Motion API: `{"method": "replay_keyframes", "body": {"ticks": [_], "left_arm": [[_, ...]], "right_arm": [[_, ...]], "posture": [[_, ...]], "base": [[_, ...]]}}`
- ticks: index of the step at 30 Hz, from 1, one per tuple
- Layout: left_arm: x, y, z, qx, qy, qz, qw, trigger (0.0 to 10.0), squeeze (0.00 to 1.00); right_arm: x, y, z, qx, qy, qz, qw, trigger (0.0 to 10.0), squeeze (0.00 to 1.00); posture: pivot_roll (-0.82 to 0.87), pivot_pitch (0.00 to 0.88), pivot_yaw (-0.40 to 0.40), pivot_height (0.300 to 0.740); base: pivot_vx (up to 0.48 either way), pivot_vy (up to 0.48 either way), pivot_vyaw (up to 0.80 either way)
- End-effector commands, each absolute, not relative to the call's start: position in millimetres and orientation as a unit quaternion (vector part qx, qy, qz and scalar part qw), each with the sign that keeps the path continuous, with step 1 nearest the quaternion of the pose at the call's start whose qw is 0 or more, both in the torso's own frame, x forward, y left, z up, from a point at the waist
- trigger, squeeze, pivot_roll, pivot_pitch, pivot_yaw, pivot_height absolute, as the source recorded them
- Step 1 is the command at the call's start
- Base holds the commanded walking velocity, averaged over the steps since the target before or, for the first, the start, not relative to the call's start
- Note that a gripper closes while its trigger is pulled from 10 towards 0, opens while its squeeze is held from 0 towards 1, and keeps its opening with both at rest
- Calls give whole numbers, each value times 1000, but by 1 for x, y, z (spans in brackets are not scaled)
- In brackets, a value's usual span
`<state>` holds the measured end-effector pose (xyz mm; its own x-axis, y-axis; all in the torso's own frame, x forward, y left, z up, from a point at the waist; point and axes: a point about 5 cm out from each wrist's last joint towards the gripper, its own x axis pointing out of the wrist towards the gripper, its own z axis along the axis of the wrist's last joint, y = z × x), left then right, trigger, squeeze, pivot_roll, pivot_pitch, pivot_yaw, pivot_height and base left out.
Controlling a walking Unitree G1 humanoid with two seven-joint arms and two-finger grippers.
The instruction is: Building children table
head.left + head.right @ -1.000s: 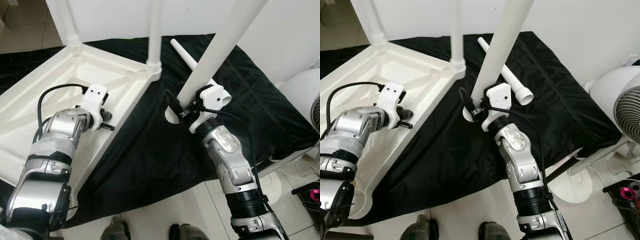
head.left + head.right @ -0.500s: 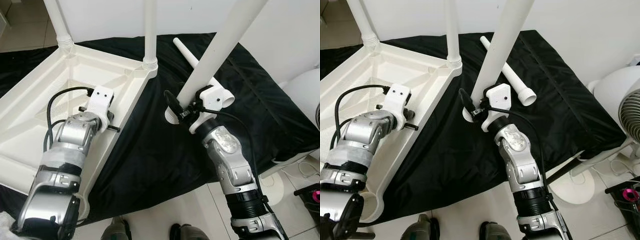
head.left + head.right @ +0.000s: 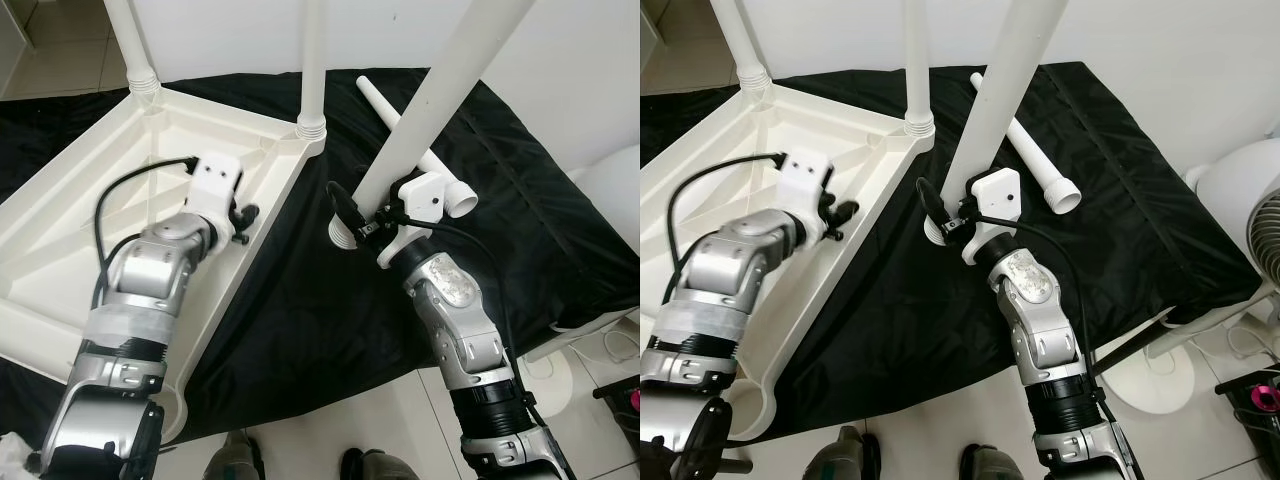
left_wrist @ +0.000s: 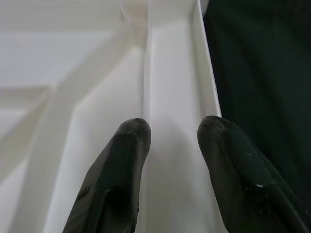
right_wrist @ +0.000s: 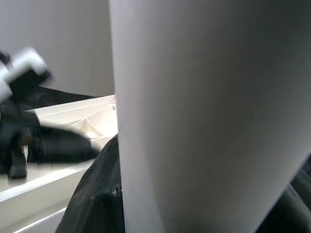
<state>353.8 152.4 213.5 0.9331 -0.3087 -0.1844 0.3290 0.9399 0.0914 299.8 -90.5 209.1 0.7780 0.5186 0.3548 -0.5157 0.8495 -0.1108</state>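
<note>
Upturned white tabletop lying on black cloth, underside up, left of centre. Two legs already standing in far corner sockets: far-left leg, far-right leg. Fourth leg loose on the cloth at far right, just behind the held one.

Right gripper clenched on third leg near its collar end; leg tilted, collar hanging just above the cloth, right of the tabletop and apart from it. Left gripper over the tabletop's right rim, jaws released with a gap, one finger inside the rim channel, other finger over the rim's outer edge, nothing gripped.

Judged step: bracing the tabletop, then seating the third leg in a near corner socket.

For a clean job:
- Close left jaws on the rim first; light plastic likely to slide on cloth.
- Swing collar end over the open near socket, bring leg upright before lowering.
- Push straight down along the leg axis, no side load.
- Watch the far-right leg while swinging; long held leg passes close.
</note>
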Motion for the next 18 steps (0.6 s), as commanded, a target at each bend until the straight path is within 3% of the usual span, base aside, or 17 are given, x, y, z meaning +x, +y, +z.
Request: {"method": "replay_keyframes", "body": {"ticks": [1,8,10,18], "left_arm": [[350,152,225,55,57,-233,969,10000,0],[348,177,231,93,42,-203,974,10000,0],[346,201,232,116,37,-172,978,10000,0],[340,235,228,197,32,-106,974,10000,0]], "right_arm": [[297,-90,211,-6,-198,275,941,10000,0],[298,-92,211,-3,-197,269,943,10000,0],[301,-97,210,0,-192,251,949,10000,0],[311,-117,203,-24,-166,186,968,10000,0]], "posture": [[-32,94,23,740],[-28,94,21,740],[-25,95,18,740],[-24,95,15,740]], "base": [[0,0,0],[0,0,0],[0,0,0],[0,0,0]]}}
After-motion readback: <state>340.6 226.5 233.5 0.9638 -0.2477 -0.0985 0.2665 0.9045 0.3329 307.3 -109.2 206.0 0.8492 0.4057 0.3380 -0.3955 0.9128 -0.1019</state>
